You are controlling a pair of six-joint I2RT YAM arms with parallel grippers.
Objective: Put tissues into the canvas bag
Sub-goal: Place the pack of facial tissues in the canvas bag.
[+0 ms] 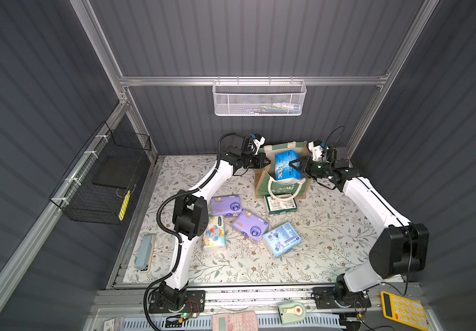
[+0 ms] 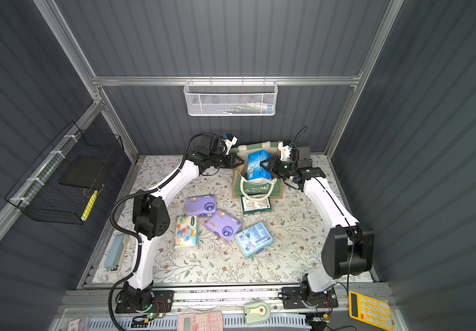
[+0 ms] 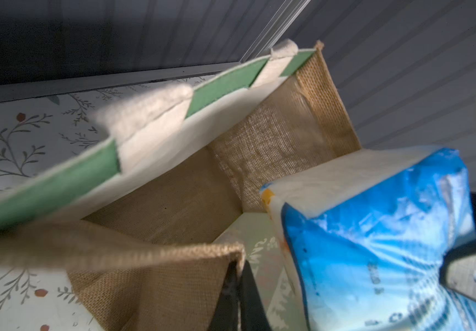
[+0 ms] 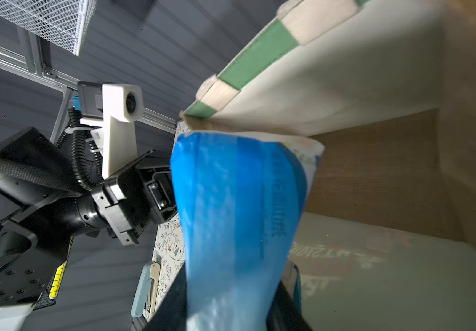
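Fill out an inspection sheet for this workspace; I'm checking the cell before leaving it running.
Surface: floral tabletop, nothing spilled.
Job's things: canvas bag upright; held blue pack partly in its mouth; on the tabletop two purple packs, cartoon pack, light blue pack, green-and-white pack.
Clutter: stapler at tabletop's edge; pink calculator, yellow calculator, green button box on front rail.
Grippers: left gripper shut on bag's burlap rim; right gripper shut on held blue pack.
Cables: black conduit along left arm; thin cable by right arm; no snag seen.
Surroundings: white mesh basket, black wire basket on walls.
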